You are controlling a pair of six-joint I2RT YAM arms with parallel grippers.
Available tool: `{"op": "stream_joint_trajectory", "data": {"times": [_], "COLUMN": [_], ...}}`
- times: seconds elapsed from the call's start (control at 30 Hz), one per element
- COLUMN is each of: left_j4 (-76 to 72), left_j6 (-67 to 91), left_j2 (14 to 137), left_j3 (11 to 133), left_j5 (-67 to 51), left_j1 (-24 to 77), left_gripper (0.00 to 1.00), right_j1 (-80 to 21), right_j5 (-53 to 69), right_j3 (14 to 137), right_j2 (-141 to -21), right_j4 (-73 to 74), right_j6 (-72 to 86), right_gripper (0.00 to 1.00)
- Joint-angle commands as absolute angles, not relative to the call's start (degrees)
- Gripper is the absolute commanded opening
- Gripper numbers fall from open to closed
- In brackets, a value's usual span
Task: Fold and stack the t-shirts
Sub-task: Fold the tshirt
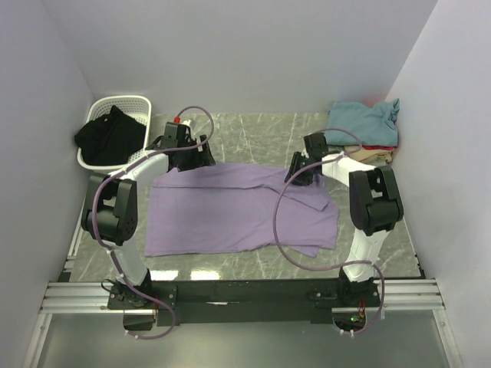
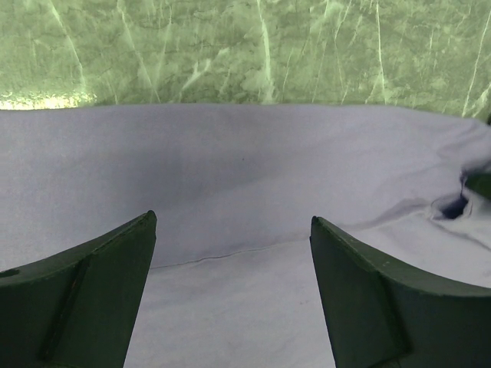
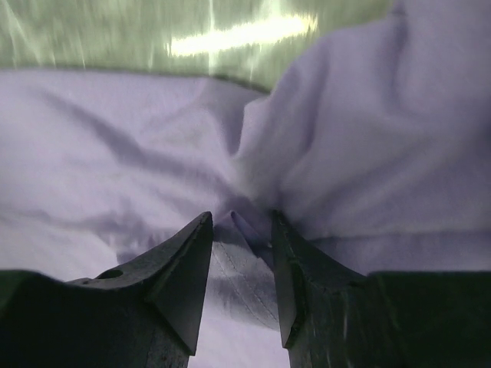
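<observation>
A large lavender t-shirt [image 1: 230, 211] lies spread on the marble table, its right part folded over onto itself. My left gripper [image 1: 182, 157] hovers over the shirt's far left edge. In the left wrist view it [image 2: 230, 218] stands wide open above flat lavender cloth [image 2: 245, 169], holding nothing. My right gripper [image 1: 299, 175] is at the shirt's far right part. In the right wrist view its jaws [image 3: 242, 218] stand narrow, with a hemmed fold of the lavender cloth [image 3: 115, 153] between them and fabric bunched up around them. A teal t-shirt [image 1: 360, 119] tops a pile over red [image 1: 380, 147] and tan [image 1: 376, 157] ones.
A white laundry basket [image 1: 123, 100] holding black clothing [image 1: 111, 134] stands at the back left corner. The folded pile sits against the right wall. White walls close in the table on three sides.
</observation>
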State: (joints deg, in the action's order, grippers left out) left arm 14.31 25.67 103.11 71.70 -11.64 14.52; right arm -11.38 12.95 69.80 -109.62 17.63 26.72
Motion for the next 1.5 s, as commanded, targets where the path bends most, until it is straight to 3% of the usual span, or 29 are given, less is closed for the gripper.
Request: {"op": "stream_joint_trajectory", "data": {"times": [0.0, 0.27, 0.77, 1.1, 1.27, 1.47], "left_j4": [12.8, 12.8, 13.5, 13.2, 12.9, 13.3], "left_j6": [25.0, 25.2, 24.7, 24.8, 25.0, 24.9], "left_j2": [101.6, 100.8, 102.2, 102.7, 102.8, 102.7], "left_j3": [72.3, 72.2, 72.5, 71.9, 72.0, 72.3], "left_j5": [-12.6, -12.8, -12.7, -13.2, -13.6, -13.5], "left_j1": [14.9, 14.9, 15.0, 15.0, 15.1, 15.4], "left_gripper": [0.86, 0.86, 0.86, 0.85, 0.85, 0.85], "right_j1": [-12.9, -14.2, -16.2, -20.9, -20.8, -20.0], "right_j5": [11.8, 9.1, 13.9, 18.4, 7.6, -0.9], "right_j3": [65.3, 60.9, 54.5, 45.7, 48.2, 50.4], "right_j2": [-102.8, -95.6, -93.1, -78.0, -74.1, -79.3], "right_j4": [18.5, 19.2, 20.0, 23.1, 25.7, 22.3], "right_j6": [25.4, 25.8, 26.5, 29.7, 29.6, 28.2], "right_gripper": [0.44, 0.45, 0.44, 0.46, 0.5, 0.52]}}
